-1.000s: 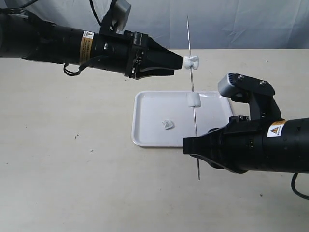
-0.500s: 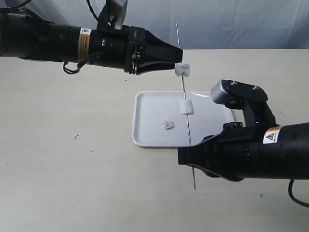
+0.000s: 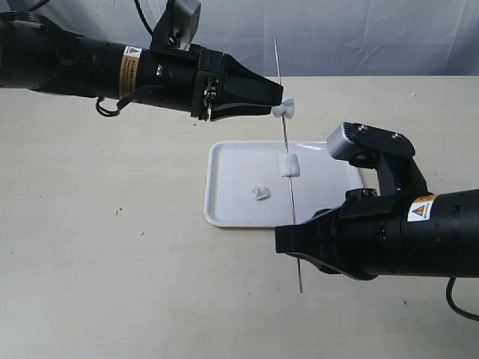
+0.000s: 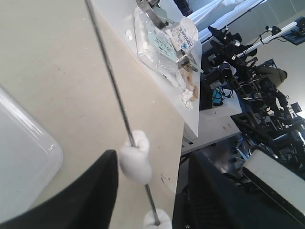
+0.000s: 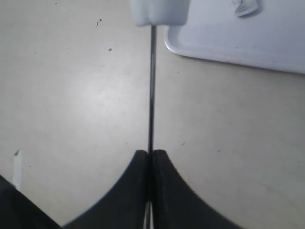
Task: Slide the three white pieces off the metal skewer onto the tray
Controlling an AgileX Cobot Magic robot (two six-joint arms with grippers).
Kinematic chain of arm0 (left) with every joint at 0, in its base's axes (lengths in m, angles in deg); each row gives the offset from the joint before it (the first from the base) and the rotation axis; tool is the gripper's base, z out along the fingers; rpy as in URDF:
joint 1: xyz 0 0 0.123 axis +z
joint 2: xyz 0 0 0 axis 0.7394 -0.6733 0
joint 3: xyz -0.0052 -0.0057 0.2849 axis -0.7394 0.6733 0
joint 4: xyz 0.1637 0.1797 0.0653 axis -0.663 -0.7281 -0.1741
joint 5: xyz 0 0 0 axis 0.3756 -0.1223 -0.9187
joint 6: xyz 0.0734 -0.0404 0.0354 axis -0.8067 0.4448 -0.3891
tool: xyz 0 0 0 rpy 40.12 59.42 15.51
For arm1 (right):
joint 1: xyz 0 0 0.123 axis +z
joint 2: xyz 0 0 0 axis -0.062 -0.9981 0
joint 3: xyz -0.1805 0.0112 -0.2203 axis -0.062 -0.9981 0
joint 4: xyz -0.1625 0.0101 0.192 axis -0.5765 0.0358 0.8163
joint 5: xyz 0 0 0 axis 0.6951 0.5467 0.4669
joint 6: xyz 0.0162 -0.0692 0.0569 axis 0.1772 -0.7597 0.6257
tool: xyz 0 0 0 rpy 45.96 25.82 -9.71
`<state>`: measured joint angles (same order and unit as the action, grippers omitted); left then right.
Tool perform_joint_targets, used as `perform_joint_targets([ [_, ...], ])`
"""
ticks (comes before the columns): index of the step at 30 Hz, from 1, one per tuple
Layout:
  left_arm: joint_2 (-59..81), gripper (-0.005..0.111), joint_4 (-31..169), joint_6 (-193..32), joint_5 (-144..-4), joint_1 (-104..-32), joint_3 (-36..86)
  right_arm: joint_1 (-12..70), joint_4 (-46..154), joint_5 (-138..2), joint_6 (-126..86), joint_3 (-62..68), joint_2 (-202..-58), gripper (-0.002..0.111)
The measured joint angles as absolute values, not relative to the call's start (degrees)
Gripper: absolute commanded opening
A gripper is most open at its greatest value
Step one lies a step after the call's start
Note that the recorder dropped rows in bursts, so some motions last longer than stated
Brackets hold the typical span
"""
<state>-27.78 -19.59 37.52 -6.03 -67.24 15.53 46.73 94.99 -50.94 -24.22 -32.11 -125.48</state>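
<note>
Right claw [image 3: 296,241] clenched on metal skewer [image 3: 289,187], rod near-upright over tray [image 3: 224,161] so freed pieces would land inside. Left claw [image 3: 278,99] released, jaws straddling top white piece [image 3: 284,109], apparently to strip it. Middle white piece [image 3: 289,165] on rod; third white piece [image 3: 260,193] lay on tray.

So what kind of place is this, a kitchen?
Probably a robot lab, not a kitchen. Two black robot arms work at a plain table before a grey cloth backdrop, and the left wrist view shows dark equipment crowded on stands beyond the table.
</note>
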Motion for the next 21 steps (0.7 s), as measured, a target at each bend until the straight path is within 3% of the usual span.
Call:
perform_joint_targets([
  [21, -27.8, 0.045, -19.8, 37.4, -4.8, -67.2, 15.5, 46.7, 98.1, -51.5, -26.4, -32.1, -125.5, -0.001],
])
